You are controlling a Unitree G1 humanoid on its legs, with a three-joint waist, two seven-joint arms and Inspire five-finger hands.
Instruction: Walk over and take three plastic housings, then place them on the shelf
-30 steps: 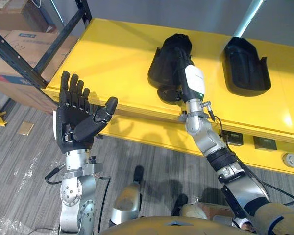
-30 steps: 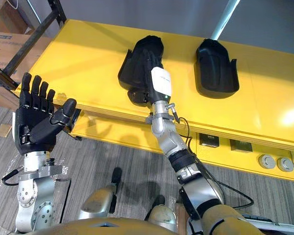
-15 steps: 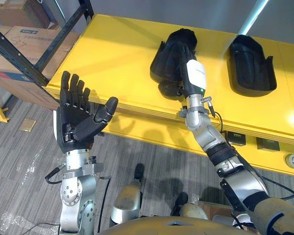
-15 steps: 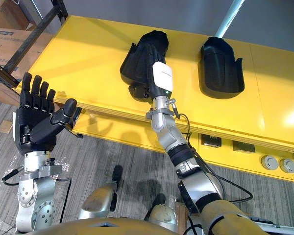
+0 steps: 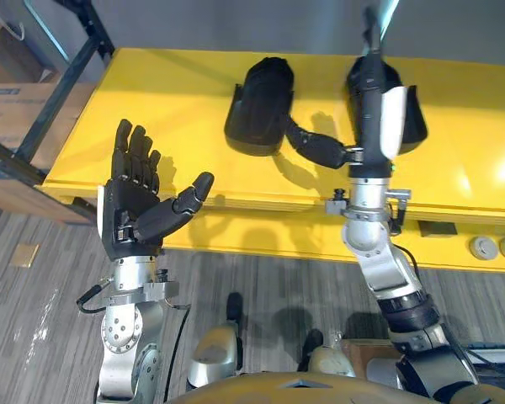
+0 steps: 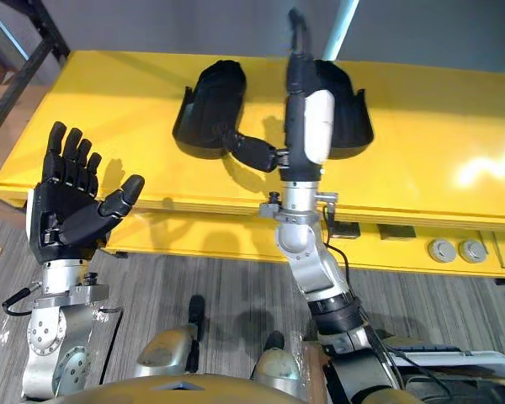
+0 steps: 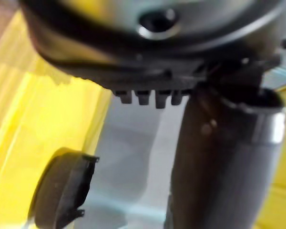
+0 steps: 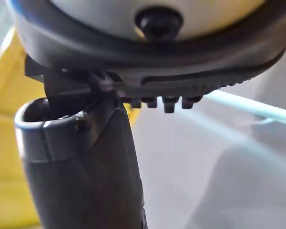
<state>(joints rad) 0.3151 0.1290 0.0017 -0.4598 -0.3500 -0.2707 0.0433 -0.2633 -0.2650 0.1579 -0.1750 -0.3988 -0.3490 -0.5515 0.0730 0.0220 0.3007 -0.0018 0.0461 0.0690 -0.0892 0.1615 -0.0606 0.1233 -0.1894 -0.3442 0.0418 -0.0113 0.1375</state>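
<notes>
– Well, what lies on the worktop point(image 5: 185, 101)?

– Two plastic housings, both black and matt, on a smooth, glossy yellow top. The left housing point(image 5: 259, 105) is a rounded shell, domed at its far end and widening toward the near edge. The right housing point(image 6: 351, 118) is scoop-shaped, with its hollow facing up and raised side walls with a notch in each.

– Where exactly are they?

– Both sit in the far half of the worktop, about midway along its length. They lie side by side with a bare yellow strip between them. The left wrist view catches one housing point(image 7: 62, 191) lying on the yellow top.

– And the hands?

– Two, dark and jointed, on silver-grey arms. The left hand point(image 5: 135, 202) is held up before the near edge, over the grey plank floor point(image 5: 34, 286). Its palm faces right, its fingers are spread straight and it carries nothing. The right hand point(image 5: 370, 101) stands upright over the worktop, fingers straight and pointing up, and partly covers the right housing from the head camera. Its thumb point(image 5: 320, 150) juts out sideways toward the left housing. It grips nothing; whether it touches the right housing, I cannot tell.

– Anything else?

– A dark metal rack upright point(image 5: 59, 93) by the worktop's left end.
</notes>
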